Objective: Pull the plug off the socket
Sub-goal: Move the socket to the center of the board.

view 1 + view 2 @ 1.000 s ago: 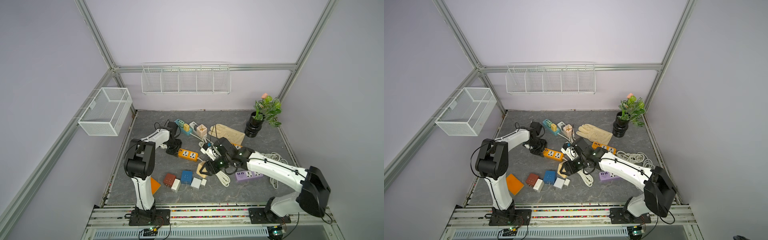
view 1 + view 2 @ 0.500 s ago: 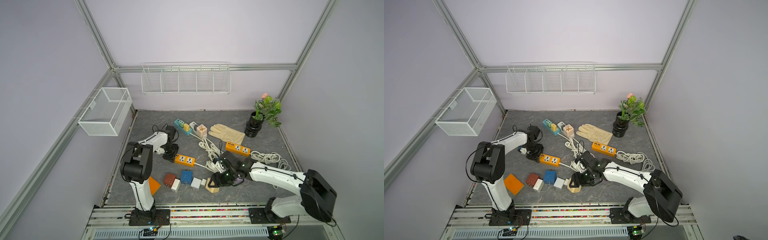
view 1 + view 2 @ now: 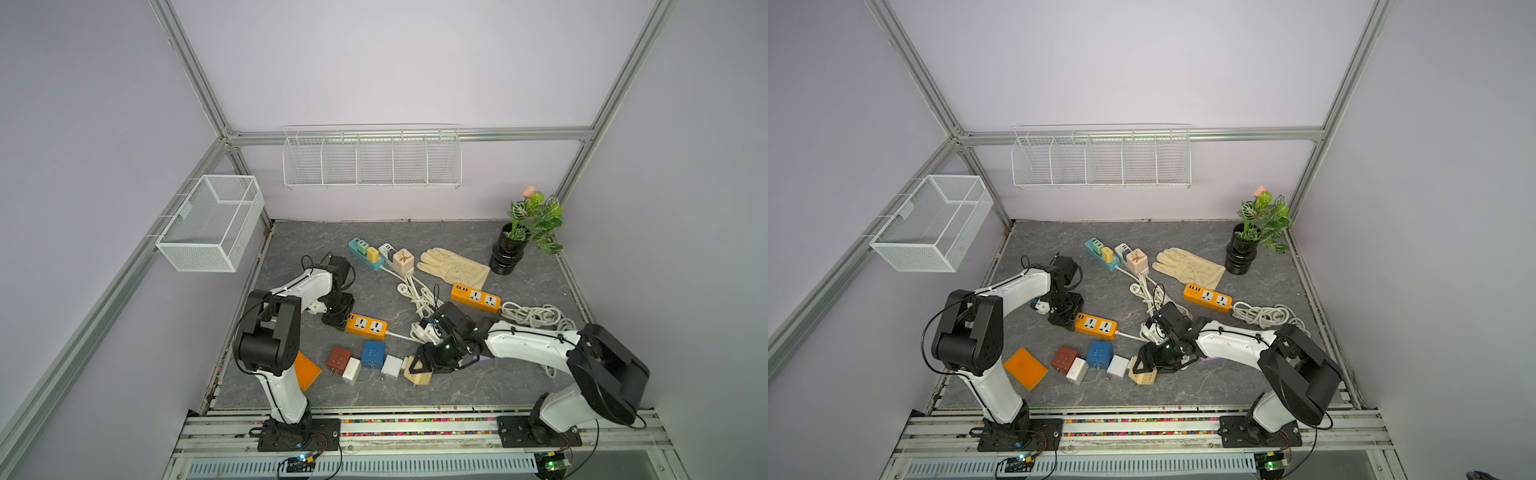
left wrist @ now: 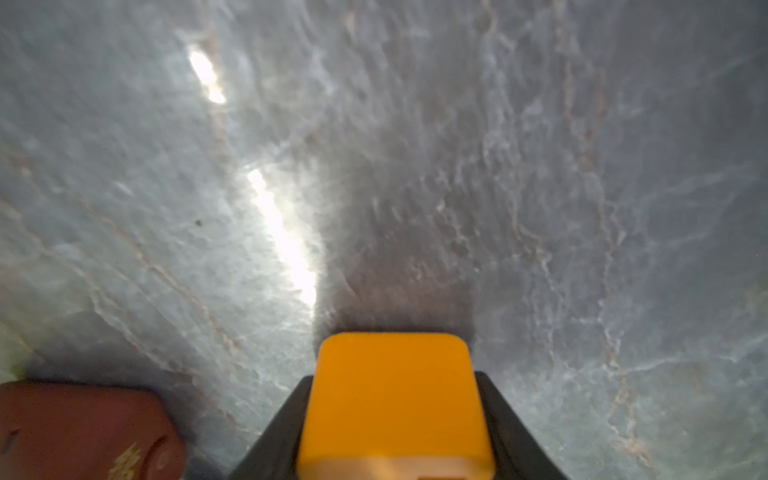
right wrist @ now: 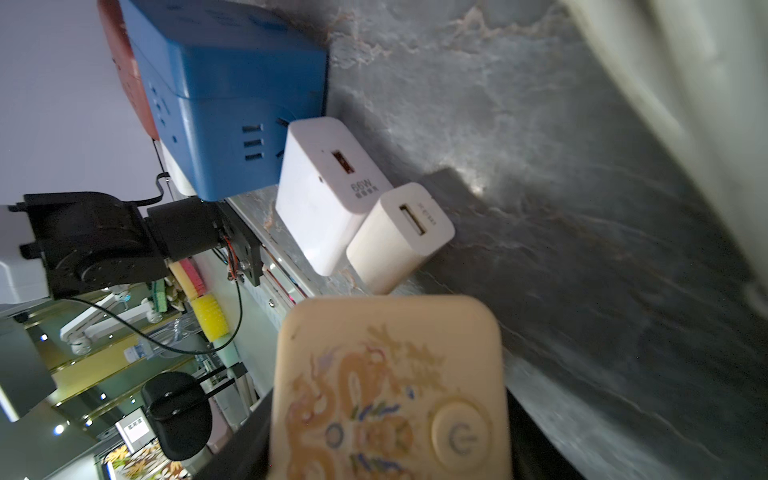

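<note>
Orange strip (image 3: 365,327) end clamped in L claw (image 3: 340,321), beige cube plug (image 5: 388,374) pinched in R claw (image 3: 419,365)

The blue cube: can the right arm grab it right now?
Probably not yet. The blue cube is near, but the right arm's fingers hold the beige cube, and two white chargers lie between.

Grey marbled tabletop (image 3: 478,388) bears power strips (image 3: 366,325), adapters (image 3: 372,353) — glove (image 3: 453,268); potted plant (image 3: 505,257).
</note>
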You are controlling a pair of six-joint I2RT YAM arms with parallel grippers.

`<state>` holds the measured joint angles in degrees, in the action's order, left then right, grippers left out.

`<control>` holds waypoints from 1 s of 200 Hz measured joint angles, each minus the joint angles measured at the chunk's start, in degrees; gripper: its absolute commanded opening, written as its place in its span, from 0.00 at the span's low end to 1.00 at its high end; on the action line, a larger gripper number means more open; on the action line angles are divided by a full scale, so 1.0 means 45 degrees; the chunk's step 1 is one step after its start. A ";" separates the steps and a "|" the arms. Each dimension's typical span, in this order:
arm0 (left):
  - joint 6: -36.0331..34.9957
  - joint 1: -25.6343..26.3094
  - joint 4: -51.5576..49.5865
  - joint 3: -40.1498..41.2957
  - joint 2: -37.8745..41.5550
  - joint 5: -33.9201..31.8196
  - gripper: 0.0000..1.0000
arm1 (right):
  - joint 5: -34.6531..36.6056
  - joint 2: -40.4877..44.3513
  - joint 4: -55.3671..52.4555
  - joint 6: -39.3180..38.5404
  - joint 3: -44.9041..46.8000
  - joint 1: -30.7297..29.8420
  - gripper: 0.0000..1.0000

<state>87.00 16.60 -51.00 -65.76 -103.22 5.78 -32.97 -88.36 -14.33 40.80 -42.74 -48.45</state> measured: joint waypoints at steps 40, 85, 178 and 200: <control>0.0097 0.0000 0.0053 0.0117 0.0355 0.0005 0.49 | -0.0180 -0.0131 0.0049 0.0034 0.0015 0.0117 0.82; 0.0097 0.0015 0.0083 0.0117 0.0539 0.0005 0.51 | 0.0083 -0.0073 -0.0767 -0.0423 -0.0015 0.0350 0.98; 0.0063 0.0039 0.0087 0.0117 0.0661 0.0010 0.63 | 0.1909 0.1205 -0.4177 -0.1569 -0.0563 0.0442 0.98; 0.0034 0.0039 0.0087 0.0121 0.0685 0.0073 0.67 | 0.2516 0.1914 -0.4969 -0.1875 -0.1015 0.0457 0.99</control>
<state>87.15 16.78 -50.61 -65.21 -100.14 6.11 -21.65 -79.75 -36.69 32.36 -47.31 -46.39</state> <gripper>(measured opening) 0.655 0.985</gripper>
